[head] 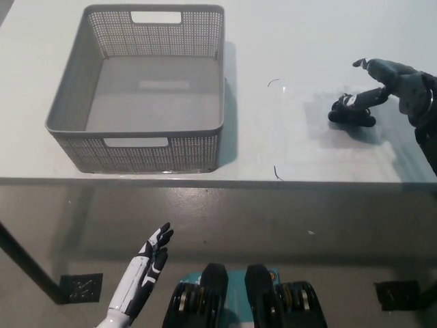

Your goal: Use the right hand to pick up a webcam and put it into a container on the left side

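On the pale bench (287, 147), right robot hand (389, 80) spread open touching webcam (349, 111); grey floor below.

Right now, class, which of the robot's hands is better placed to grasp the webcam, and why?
The right hand: it is open at the webcam on the table's right side, fingers reaching over it. The left hand hangs below the table edge, far from it.

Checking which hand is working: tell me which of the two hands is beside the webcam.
The black right hand, fingers apart at the webcam on the table's right; the white left hand hangs below the table edge.
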You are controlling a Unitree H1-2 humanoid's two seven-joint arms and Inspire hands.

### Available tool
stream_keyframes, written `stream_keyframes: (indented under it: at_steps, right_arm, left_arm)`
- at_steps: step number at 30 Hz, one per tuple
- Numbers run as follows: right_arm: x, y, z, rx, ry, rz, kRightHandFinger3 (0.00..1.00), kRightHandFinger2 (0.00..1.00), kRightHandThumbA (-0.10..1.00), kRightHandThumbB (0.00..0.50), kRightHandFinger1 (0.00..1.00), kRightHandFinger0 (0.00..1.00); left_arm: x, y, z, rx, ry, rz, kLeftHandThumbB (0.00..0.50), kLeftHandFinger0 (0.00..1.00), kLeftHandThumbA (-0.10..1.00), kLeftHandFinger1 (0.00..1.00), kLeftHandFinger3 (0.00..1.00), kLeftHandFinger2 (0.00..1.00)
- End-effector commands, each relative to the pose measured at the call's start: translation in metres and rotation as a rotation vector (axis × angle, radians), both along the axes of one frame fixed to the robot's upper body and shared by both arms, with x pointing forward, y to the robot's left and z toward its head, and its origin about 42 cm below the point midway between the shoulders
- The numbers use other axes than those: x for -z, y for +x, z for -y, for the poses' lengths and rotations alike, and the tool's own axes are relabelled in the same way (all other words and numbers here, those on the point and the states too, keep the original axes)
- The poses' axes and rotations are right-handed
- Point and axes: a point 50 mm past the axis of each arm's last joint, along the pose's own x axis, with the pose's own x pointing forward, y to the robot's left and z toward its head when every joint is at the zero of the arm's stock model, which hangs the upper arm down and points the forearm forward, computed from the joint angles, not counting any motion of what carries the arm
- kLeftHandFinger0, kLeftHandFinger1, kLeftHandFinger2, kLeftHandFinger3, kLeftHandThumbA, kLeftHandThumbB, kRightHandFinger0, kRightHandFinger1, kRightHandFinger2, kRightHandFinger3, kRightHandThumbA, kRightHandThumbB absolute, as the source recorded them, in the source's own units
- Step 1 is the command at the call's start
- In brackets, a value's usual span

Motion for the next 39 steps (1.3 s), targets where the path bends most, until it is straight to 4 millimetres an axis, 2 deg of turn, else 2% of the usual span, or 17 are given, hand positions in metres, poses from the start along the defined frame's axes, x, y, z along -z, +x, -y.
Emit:
stream_keyframes:
  at_steps: [1, 6, 9, 14, 19, 24, 27, 30, 37, 39]
  right_arm:
    - [-0.044, 0.014, -0.010, -0.036, 0.007, 0.127, 1.00, 1.00, 0.68, 0.500, 1.00, 1.00]
    - [-0.038, 0.020, -0.012, -0.020, 0.037, 0.110, 1.00, 1.00, 0.65, 0.500, 1.00, 1.00]
    - [-0.034, 0.022, -0.013, -0.011, 0.047, 0.096, 1.00, 1.00, 0.65, 0.500, 1.00, 1.00]
    - [-0.025, 0.024, -0.011, 0.001, 0.056, 0.084, 1.00, 1.00, 0.64, 0.500, 1.00, 1.00]
    - [-0.011, 0.026, -0.009, 0.016, 0.051, 0.058, 1.00, 1.00, 0.66, 0.500, 1.00, 1.00]
    - [0.007, 0.026, -0.003, 0.053, 0.121, -0.024, 1.00, 1.00, 0.61, 0.500, 1.00, 1.00]
    - [0.016, 0.026, -0.001, 0.054, 0.108, -0.052, 1.00, 1.00, 0.65, 0.500, 1.00, 1.00]
    - [0.022, 0.025, 0.002, 0.072, 0.123, -0.071, 1.00, 1.00, 0.64, 0.500, 1.00, 1.00]
    - [0.042, 0.020, 0.005, 0.085, 0.132, -0.097, 1.00, 1.00, 0.63, 0.500, 1.00, 1.00]
    - [0.042, 0.020, 0.008, 0.091, 0.149, -0.096, 1.00, 1.00, 0.63, 0.500, 1.00, 1.00]
  left_arm:
    - [-0.016, 0.008, 0.002, 0.032, 0.019, 0.084, 0.153, 1.00, 1.00, 1.00, 1.00, 1.00]
    - [-0.017, 0.010, 0.002, 0.034, 0.016, 0.091, 0.135, 1.00, 1.00, 1.00, 1.00, 1.00]
    - [-0.018, 0.011, 0.001, 0.037, 0.017, 0.090, 0.144, 1.00, 1.00, 1.00, 1.00, 1.00]
    - [-0.019, 0.013, 0.002, 0.046, 0.021, 0.103, 0.121, 1.00, 1.00, 1.00, 1.00, 1.00]
    - [-0.019, 0.013, 0.002, 0.042, 0.019, 0.096, 0.136, 1.00, 1.00, 1.00, 1.00, 1.00]
    - [-0.019, 0.013, 0.002, 0.044, 0.022, 0.099, 0.127, 1.00, 1.00, 1.00, 1.00, 1.00]
    - [-0.019, 0.013, 0.002, 0.047, 0.020, 0.098, 0.121, 1.00, 1.00, 1.00, 1.00, 1.00]
    - [-0.022, 0.015, 0.002, 0.050, 0.035, 0.114, 0.111, 1.00, 1.00, 1.00, 1.00, 1.00]
    - [-0.022, 0.016, 0.002, 0.049, 0.033, 0.105, 0.128, 1.00, 1.00, 1.00, 1.00, 1.00]
    - [-0.025, 0.021, 0.003, 0.050, 0.034, 0.114, 0.128, 1.00, 1.00, 1.00, 1.00, 1.00]
